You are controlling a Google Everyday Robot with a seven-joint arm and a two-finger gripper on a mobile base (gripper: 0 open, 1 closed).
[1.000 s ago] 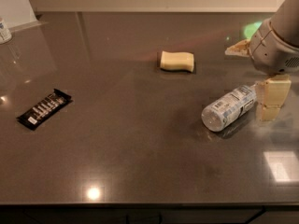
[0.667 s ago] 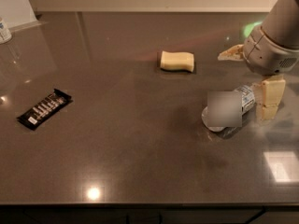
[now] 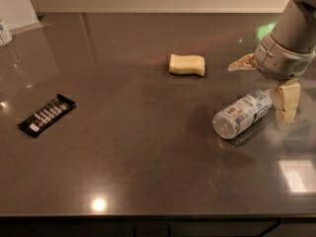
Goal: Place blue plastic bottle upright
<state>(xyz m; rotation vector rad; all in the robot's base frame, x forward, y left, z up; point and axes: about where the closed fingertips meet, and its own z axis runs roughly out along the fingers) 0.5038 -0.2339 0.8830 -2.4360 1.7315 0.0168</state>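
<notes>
One blue plastic bottle (image 3: 242, 115) lying, one sponge (image 3: 186, 64), pincer (image 3: 261, 88) spread beside it

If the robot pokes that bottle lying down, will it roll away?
Probably yes: the blue plastic bottle lies on its round side on the smooth table, so a nudge could roll it. It looks clear and maybe empty, so likely light. The gripper hangs right by its far end.

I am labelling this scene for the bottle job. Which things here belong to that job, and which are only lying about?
Belong to the job:
- blue plastic bottle, lying on its side at the right
- gripper, low beside the bottle's right end

Only lying about:
- yellow sponge
- black snack bar
- small container, cut off at the left edge
</notes>
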